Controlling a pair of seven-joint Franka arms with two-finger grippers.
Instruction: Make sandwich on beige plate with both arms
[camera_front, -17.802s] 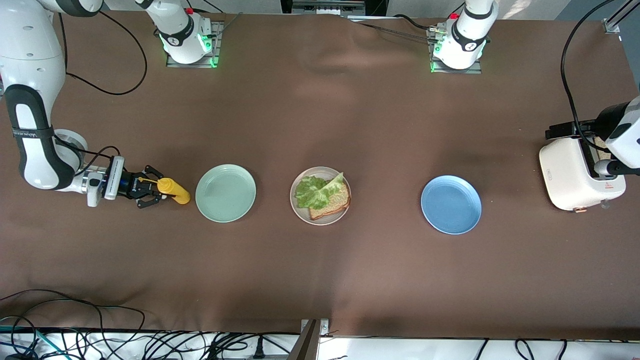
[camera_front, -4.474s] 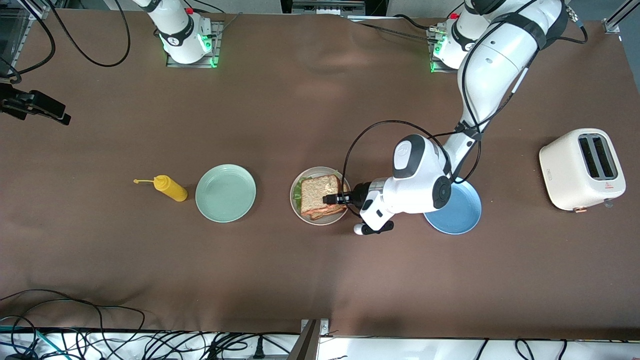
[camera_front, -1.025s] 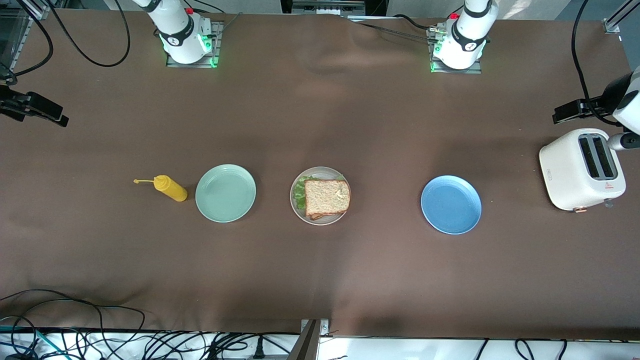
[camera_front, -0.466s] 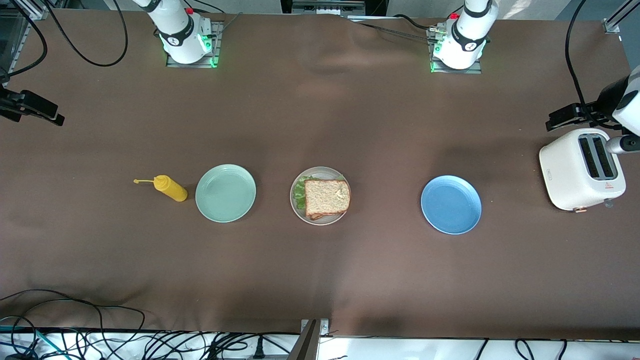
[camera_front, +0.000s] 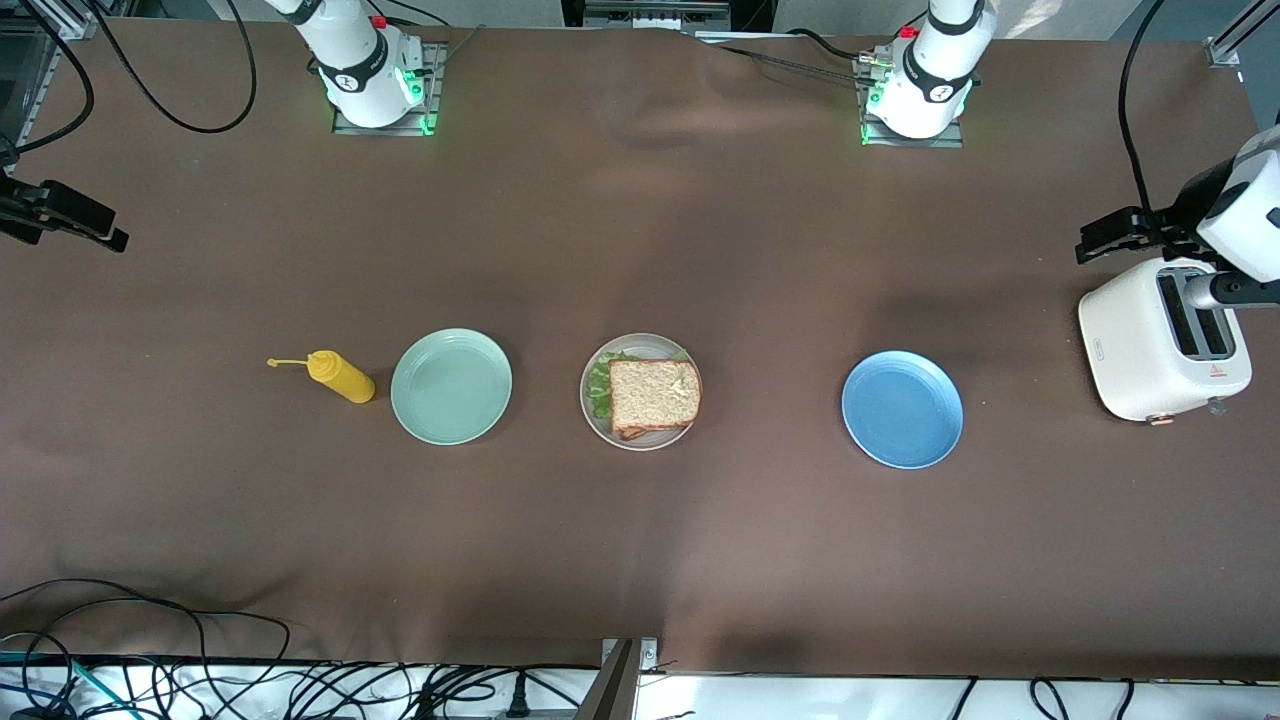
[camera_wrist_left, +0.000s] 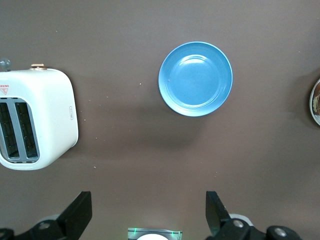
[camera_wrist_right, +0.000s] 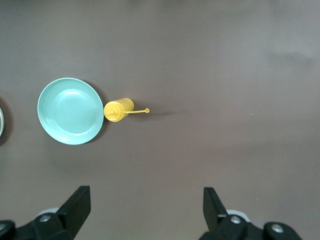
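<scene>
Sandwich (camera_front: 652, 397) is sitting assembled on the beige plate (camera_front: 592, 412), midway between both arms. Left gripper (camera_wrist_left: 149, 215) and right gripper (camera_wrist_right: 145, 212) are hanging open and empty over opposite table ends, neither nearer.

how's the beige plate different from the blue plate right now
The beige plate carries the sandwich, with green lettuce showing at one edge; the blue plate carries nothing. The beige one is pale and dull, the blue one bright. The blue plate sits toward the left arm's end of the table, nearer the white toaster. Both are round with a shallow rim and lie flat on the brown table.
</scene>
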